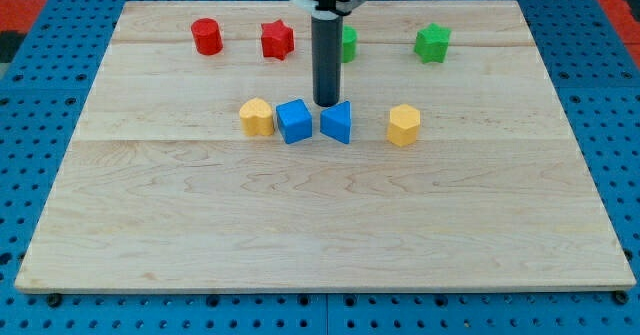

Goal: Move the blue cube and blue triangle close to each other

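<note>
The dark rod comes down from the view's top, and the robot's tip (327, 104) rests on the wooden table (320, 215) just above the gap between the two blue blocks. There is no hand on this arm, only the rod, so nothing is open, closed or gripping.

The blue cube (294, 121) sits a little left of the table's middle, at about seven o'clock from the tip and very near it. The blue triangle (337, 123) sits at about five o'clock from the tip, equally near. The two blue blocks lie side by side with only a thin gap between them; whether they touch cannot be told.

A yellow block (257, 117) stands just beside the blue cube at its nine o'clock, possibly touching. A second yellow block (404, 125) lies at three o'clock from the blue triangle, apart from it.

Along the table's far edge, toward twelve o'clock, stand a red cylinder (207, 37), a red star-shaped block (277, 40), a green block (348, 43) partly hidden behind the rod, and a green star-shaped block (432, 43) farthest to the view's right. All four are well apart from the blue pair.
</note>
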{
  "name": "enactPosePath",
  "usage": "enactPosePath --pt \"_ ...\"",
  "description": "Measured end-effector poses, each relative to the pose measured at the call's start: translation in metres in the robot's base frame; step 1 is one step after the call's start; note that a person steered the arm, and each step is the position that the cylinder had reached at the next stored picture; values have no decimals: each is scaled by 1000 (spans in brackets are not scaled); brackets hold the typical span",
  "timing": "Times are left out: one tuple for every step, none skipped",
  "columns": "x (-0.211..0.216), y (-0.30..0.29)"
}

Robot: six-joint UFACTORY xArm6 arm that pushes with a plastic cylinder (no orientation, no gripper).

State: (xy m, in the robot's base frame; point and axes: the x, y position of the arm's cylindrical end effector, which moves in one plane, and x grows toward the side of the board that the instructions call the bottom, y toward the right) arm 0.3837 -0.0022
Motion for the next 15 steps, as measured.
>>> enactPosePath --pt "0 -23" --pt "8 -27" --pt "27 -27" --pt "36 -25" --pt "9 9" --pt "-4 58" --pt "1 65" --pt "7 57" --pt "33 34" --pt "59 -6" --pt "59 -40" --pt "57 -70" --pt "57 -120" --pt "57 -138" --pt "52 -172"
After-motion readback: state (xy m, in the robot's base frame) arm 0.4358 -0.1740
